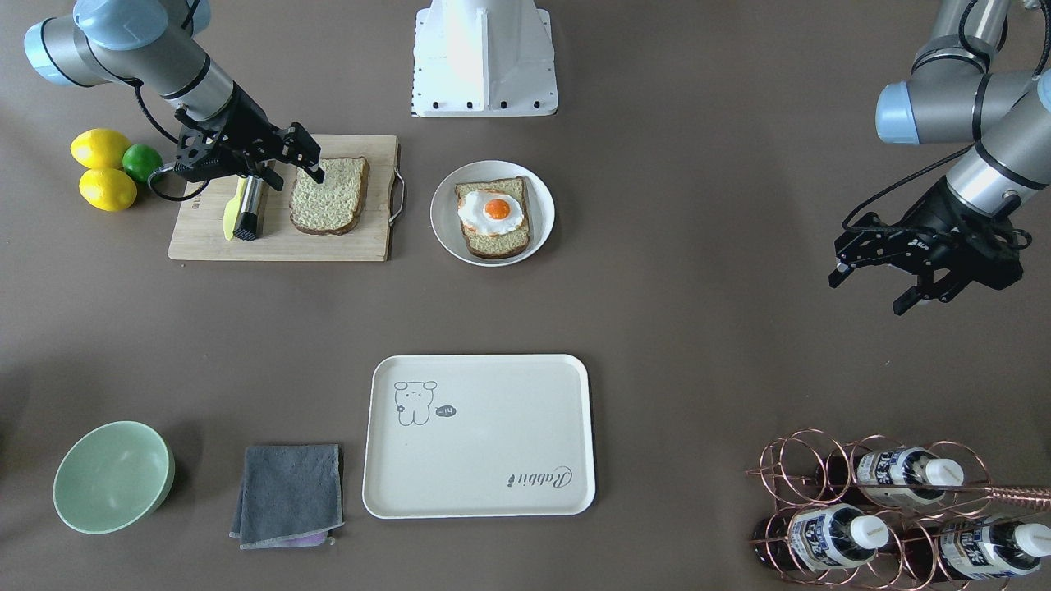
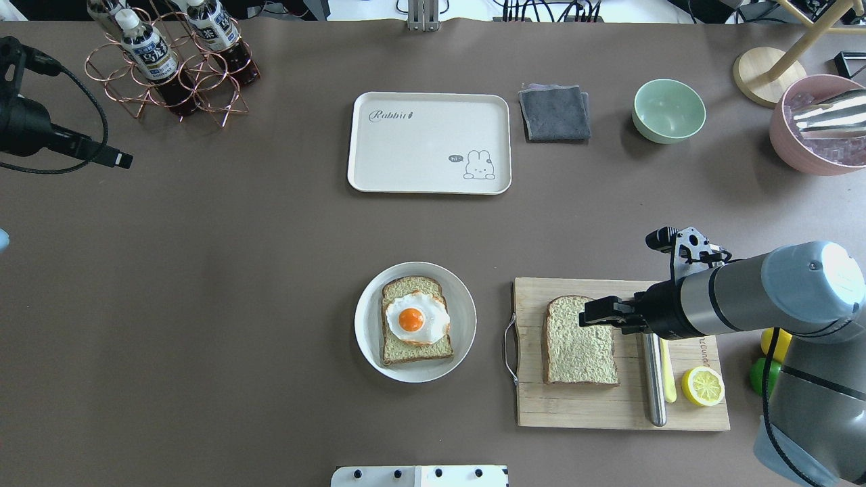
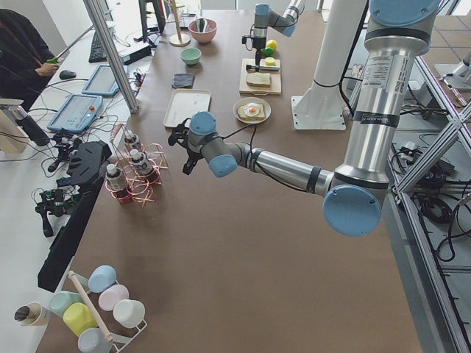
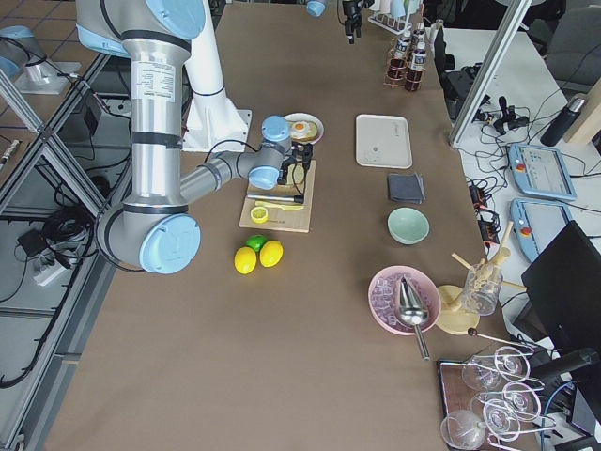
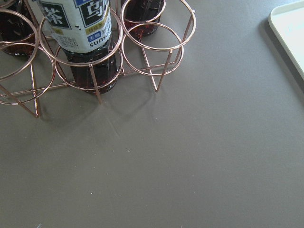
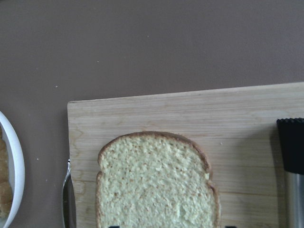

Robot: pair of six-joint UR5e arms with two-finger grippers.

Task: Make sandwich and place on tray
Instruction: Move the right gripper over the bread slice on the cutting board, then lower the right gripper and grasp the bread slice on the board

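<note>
sandwich [image 1: 493, 217] is only half-built: the egg-topped slice is set on the white plate [image 1: 443, 231], and the top slice [image 1: 328, 195] is laid flat on the cutting board [image 1: 205, 242]. right tool [image 1: 294, 172] is spread wide and held low at that slice's edge, judged lined up for a pick so it can be stacked on the egg; contact can't be told. left tool [image 1: 870, 289] is held open, parked well apart by the bottle rack [image 1: 870, 517], out of the way. tray [image 1: 493, 443] is set mid-counter with no food on it. the counter [image 1: 698, 369] is a matte brown sheet; knife [image 1: 249, 209], lemons [image 1: 103, 168], bowl [image 1: 113, 476] and cloth [image 1: 287, 492] are set out.
</note>
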